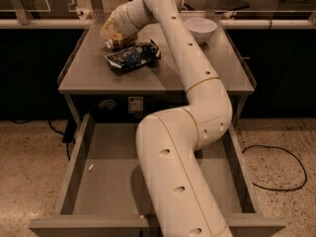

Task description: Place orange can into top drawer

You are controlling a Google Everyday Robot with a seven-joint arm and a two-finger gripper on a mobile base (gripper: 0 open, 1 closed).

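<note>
The orange can is shiny gold with its silver end facing down and forward. It is at the back left of the grey table top, just above the surface. My gripper is closed around it from the right, at the end of the long white arm. The dark blue chip bag lies just in front and to the right of the can. The top drawer stands pulled out below the table, its flat grey bottom bare on the left. The arm hides its right part.
A white bowl stands at the back right of the table top. A black cable lies on the speckled floor to the right. A railing runs behind the table.
</note>
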